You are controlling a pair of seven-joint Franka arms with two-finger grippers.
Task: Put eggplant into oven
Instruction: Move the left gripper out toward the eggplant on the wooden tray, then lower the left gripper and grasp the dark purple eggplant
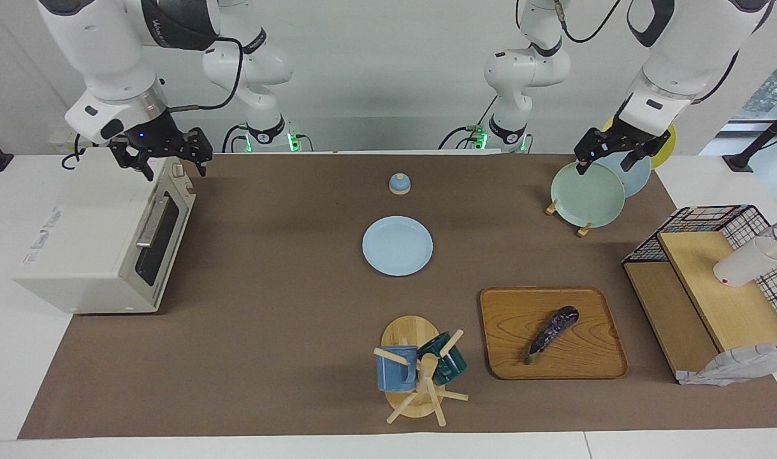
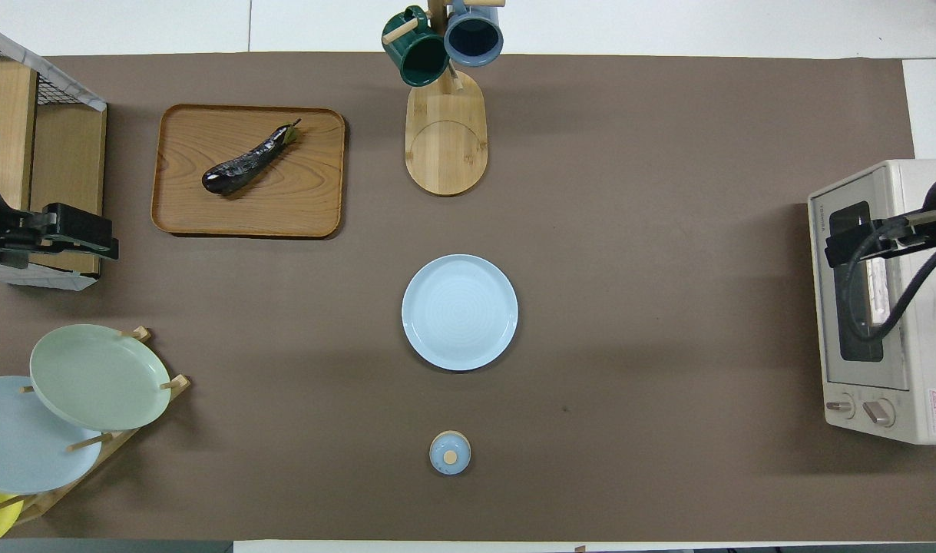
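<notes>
I am seeing the slender glossy dark purple eggplant [image 1: 552,333] lying on the rectangular wooden tray [image 1: 509,357], green stem tip pointing at 7 o'clock in the facing view. The tray is sitting on the brown-covered surface [image 1: 267,319] toward the left arm's end. The boxy cream-white toaster oven [image 1: 101,236] is standing toward the right arm's end with its dark glass door closed. I am reading the right pincer [image 1: 169,160] as hanging over the oven's top edge, fingers apart, holding nothing. The left pincer [image 1: 608,156] is hovering by the wooden shelf's edge, between the tray and the plate rack, fingers apart, empty. The round light blue plate [image 1: 397,245] is lying mid-surface.
</notes>
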